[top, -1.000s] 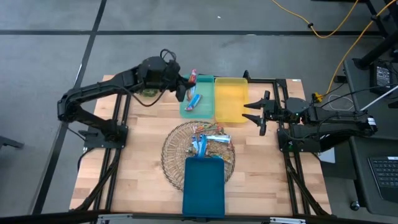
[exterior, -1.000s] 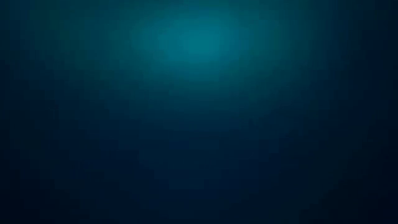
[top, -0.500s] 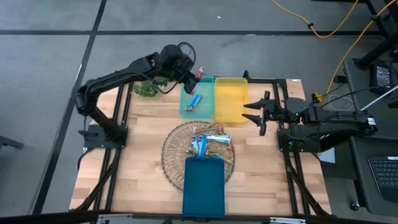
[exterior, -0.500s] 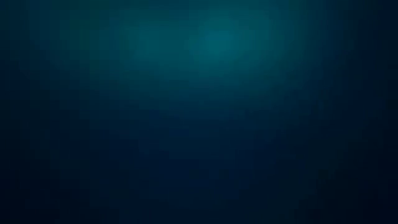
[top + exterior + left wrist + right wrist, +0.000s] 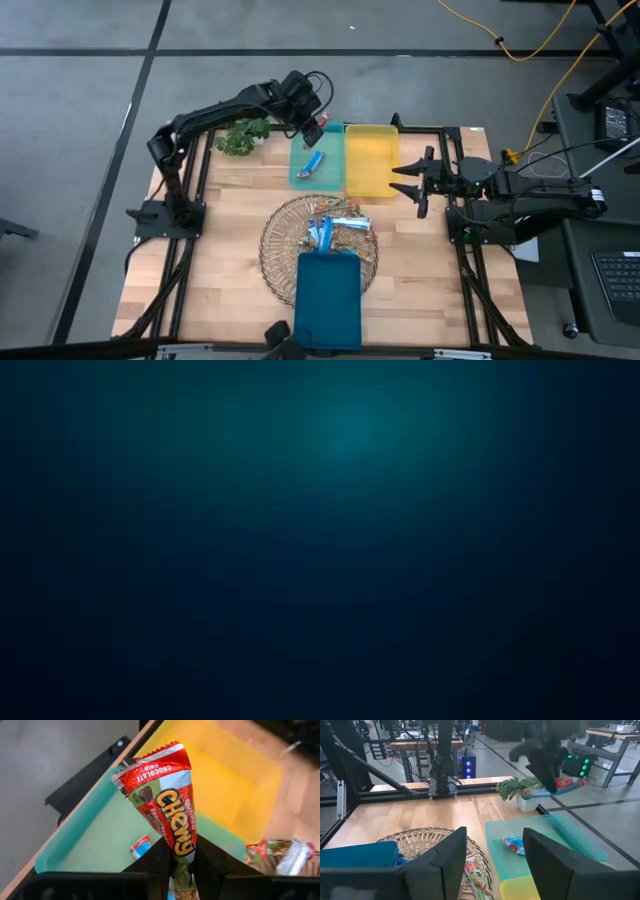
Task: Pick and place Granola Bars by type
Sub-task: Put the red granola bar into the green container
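one red granola bar (image 5: 167, 810) clamped between left jaws, seemingly above green tray (image 5: 95, 840).

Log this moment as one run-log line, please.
left gripper: shut on red Chewy chocolate-chip granola bar, above green tray | right gripper: open, waiting beside yellow tray | green tray: one blue-wrapped bar

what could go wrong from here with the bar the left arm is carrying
The left gripper pinches the red Chewy bar around its middle, but it may slip or swing out. It hangs by the far edge of the green tray, next to the yellow tray; a loose release could send it off the table or into the wrong tray, away from the blue bar.
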Controlling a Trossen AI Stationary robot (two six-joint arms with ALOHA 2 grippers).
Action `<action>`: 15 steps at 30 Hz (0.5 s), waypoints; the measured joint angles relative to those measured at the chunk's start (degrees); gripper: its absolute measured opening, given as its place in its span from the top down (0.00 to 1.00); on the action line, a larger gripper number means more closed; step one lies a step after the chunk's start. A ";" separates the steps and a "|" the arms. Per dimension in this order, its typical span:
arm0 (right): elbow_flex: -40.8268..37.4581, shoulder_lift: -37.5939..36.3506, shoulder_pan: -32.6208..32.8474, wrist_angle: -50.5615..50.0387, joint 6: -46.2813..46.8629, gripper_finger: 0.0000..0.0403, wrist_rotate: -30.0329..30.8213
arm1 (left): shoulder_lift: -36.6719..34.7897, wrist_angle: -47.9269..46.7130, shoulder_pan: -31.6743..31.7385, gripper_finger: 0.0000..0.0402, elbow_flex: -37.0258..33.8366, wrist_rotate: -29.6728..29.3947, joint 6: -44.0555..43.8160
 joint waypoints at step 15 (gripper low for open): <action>0.00 0.01 0.01 -0.13 0.00 0.51 0.02 | 6.72 -2.76 4.03 0.85 -0.02 -0.23 6.59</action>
